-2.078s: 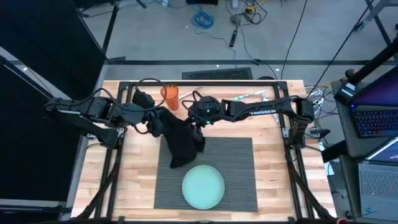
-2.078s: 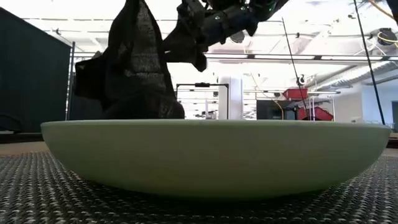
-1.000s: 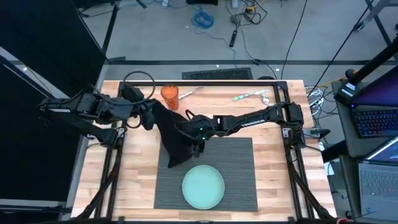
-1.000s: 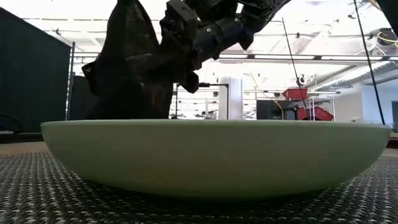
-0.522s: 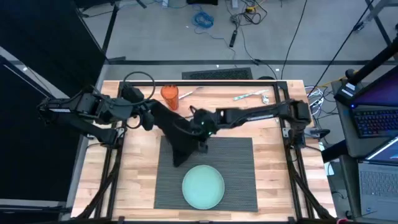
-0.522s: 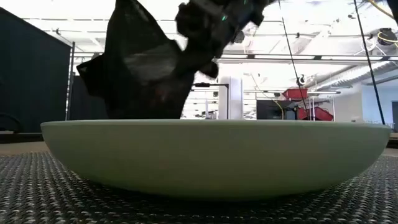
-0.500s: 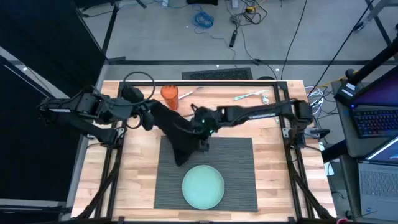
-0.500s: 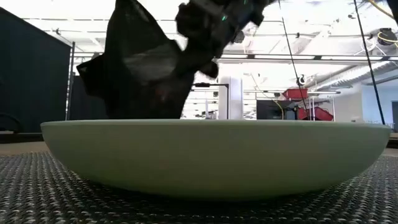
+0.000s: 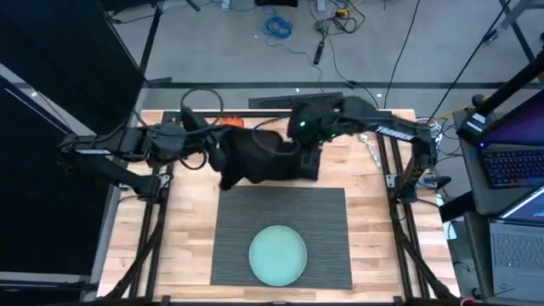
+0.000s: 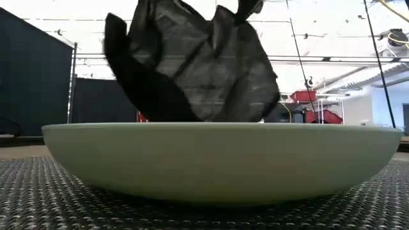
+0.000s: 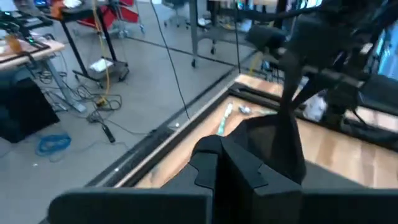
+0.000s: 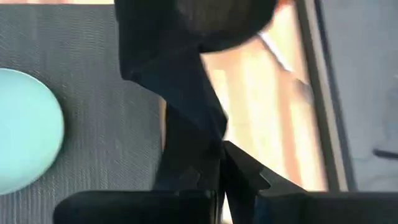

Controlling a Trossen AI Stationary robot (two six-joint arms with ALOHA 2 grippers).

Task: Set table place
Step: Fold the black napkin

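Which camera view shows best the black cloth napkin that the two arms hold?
The high view: the black cloth napkin hangs stretched between the left gripper and right gripper, behind the dark grey ribbed placemat. The low view shows only its crumpled upper part above the plate; each wrist view shows a strip of it.

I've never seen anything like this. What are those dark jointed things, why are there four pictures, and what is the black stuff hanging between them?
Those are two robot arms at a wooden table. One picture looks straight down, one looks level across the tabletop, and two come from cameras on the arms' wrists. The left gripper and right gripper each pinch a black cloth napkin and hold it stretched in the air beyond a grey ribbed placemat. A pale teal plate sits on the mat. An orange object shows behind the cloth.
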